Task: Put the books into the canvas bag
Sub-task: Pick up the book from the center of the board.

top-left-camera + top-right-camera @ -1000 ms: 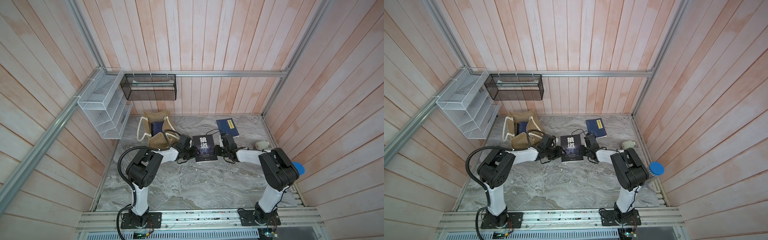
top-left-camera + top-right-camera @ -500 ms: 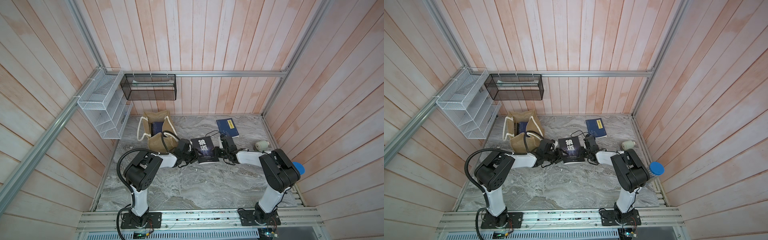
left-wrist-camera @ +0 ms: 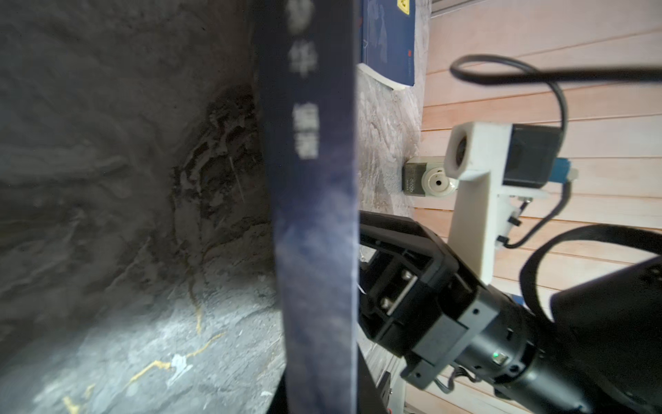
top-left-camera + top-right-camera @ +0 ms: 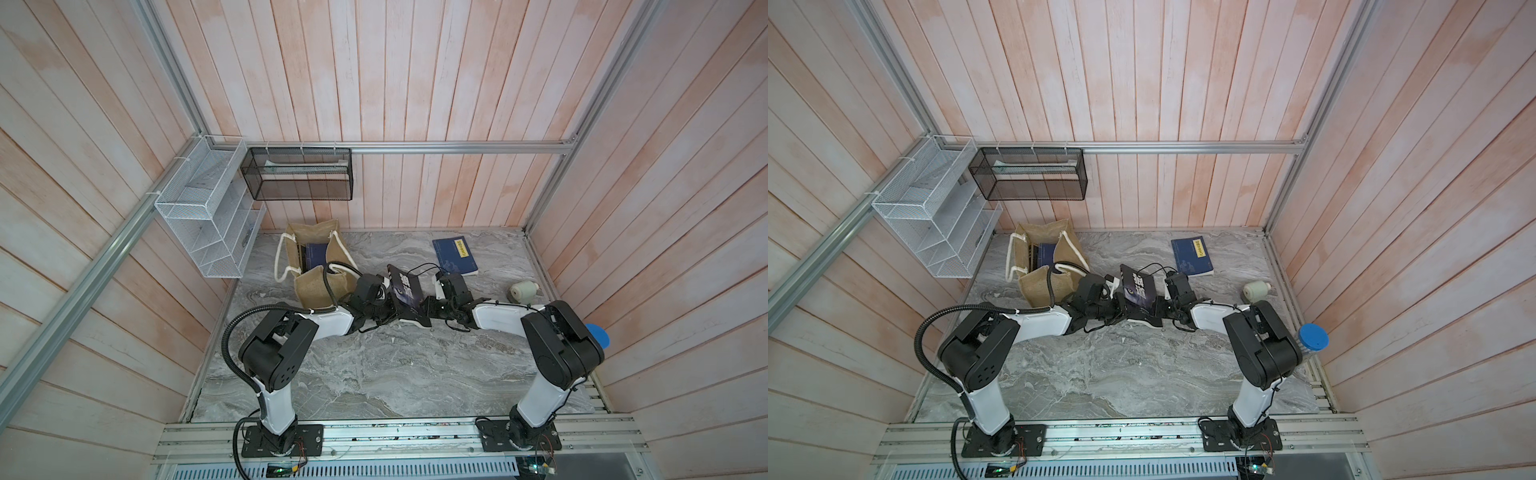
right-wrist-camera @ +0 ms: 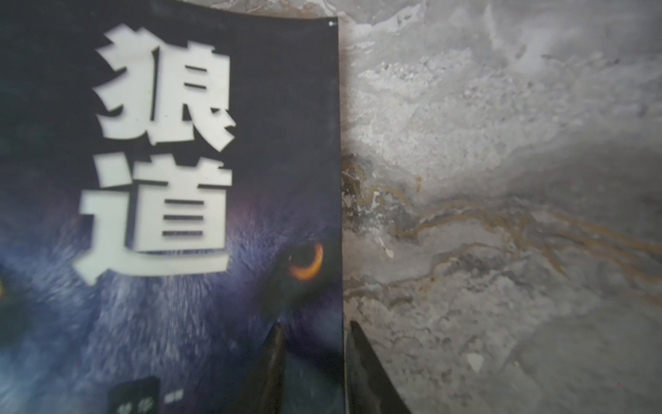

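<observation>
Fingers [image 5: 276,362] of the right gripper [image 4: 428,309] now stand parted astride the black book's [image 5: 172,179] long edge, one over the cover and one just past it, where a second ago they pinched it. Meanwhile the left gripper [image 4: 390,312] has closed on the opposite edge. In its wrist view the book runs edge-on straight out from the camera, with its own fingertips showing on either side of it. The book has also tipped from cover-up to a slant between the grippers, raised off the table [image 4: 374,374]. This looks like a hand-over to the left arm, which sits just beside the bag [image 4: 311,291]. One navy book [image 4: 316,254] is already inside; a second navy book [image 4: 455,257] lies flat near the back wall, well apart from the bag. In the way are the bag's near wall, its rope handle [image 4: 345,257] and the left arm's cable [image 4: 330,286] looping across that wall. A cream roll [image 4: 524,292] lies near the right edge, off the route.
</observation>
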{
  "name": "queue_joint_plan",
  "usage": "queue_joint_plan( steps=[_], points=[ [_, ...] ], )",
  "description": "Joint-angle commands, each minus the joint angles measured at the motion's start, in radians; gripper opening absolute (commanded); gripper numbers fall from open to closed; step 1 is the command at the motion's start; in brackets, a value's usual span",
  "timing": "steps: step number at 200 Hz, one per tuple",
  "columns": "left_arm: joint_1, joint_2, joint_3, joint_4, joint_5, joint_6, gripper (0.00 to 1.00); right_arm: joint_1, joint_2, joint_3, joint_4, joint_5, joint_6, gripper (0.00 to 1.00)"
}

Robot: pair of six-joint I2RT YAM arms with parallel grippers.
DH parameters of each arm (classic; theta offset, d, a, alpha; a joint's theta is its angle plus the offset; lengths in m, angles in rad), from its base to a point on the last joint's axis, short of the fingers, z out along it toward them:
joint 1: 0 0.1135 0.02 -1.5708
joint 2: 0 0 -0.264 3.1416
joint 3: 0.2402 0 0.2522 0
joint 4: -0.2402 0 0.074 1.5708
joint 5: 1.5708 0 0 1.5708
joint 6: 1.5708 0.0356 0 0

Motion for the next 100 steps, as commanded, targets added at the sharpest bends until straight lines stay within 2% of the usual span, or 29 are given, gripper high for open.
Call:
queue_joint_plan(
  steps=[1,39,76,100],
  points=[
    [-0.014,-0.058,0.069,-0.044,-0.016,0.114,0.07,0.021,-0.065,-0.020,-0.191,-0.001,-0.022,0.38],
    [0.002,-0.133,0.124,-0.161,-0.037,0.310,0.05,-0.050,-0.302,-0.004,-0.206,0.031,-0.057,0.46],
    [0.055,-0.253,0.086,-0.101,-0.002,0.398,0.05,-0.119,-0.538,-0.052,-0.083,0.000,-0.109,0.56],
    [0.097,-0.344,0.020,0.008,0.050,0.434,0.05,-0.169,-0.633,-0.078,0.000,-0.119,-0.124,0.61]
  ],
)
